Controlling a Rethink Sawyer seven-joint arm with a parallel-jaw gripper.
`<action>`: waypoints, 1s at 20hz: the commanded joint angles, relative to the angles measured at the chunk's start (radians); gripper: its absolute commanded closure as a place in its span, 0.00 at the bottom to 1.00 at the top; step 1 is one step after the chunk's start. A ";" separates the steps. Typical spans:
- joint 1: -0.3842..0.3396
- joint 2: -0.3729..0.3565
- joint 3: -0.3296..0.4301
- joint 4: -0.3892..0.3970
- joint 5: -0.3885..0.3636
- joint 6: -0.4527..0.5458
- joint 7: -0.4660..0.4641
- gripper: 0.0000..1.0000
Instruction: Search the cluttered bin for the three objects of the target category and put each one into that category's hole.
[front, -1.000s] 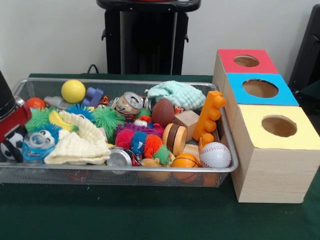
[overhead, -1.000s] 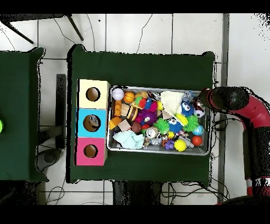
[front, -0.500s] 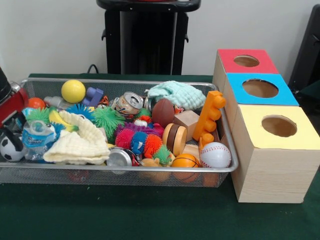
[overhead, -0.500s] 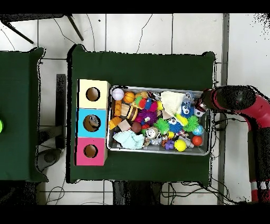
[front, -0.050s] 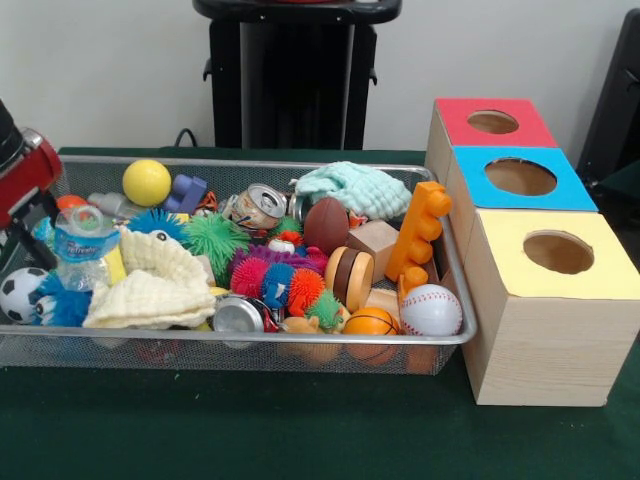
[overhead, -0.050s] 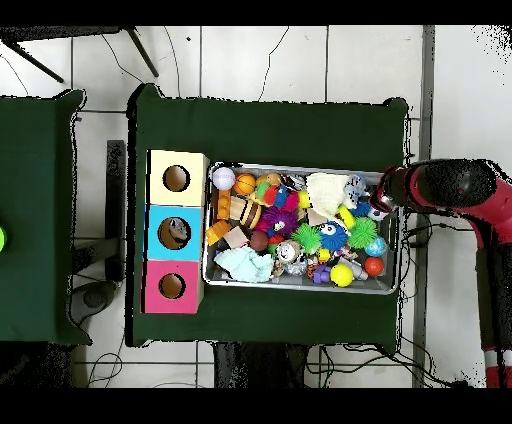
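Red and black robot arm at the end of a cluttered mesh bin (front, -0.050s: 300, 340), with a plastic water bottle (front, -0.050s: 80, 240) lifted beside it.

The gripper (front, -0.050s: 28, 225) sits at the bin's end farthest from the three boxes, higher than a second ago. The bottle, which lay low among the toys, has risen with it and now stands upright, just beside the gripper and above the cream cloth (front, -0.050s: 150, 285). The gripper is closed on the bottle. A soccer ball (front, -0.050s: 20, 293) and a blue fuzzy toy (front, -0.050s: 60, 305), earlier partly hidden, now lie exposed below. The yellow box (front, -0.050s: 555, 300), blue box (front, -0.050s: 560, 190) and red box (front, -0.050s: 535, 125), each with a hole on top, stand unchanged against the bin's other end.
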 joint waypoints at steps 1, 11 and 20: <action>-0.060 -0.015 0.116 0.179 0.059 0.095 -0.290 1.00; -0.205 0.064 0.303 0.375 0.169 0.034 -0.271 1.00; -0.321 0.117 0.435 0.615 0.144 -0.150 -0.137 1.00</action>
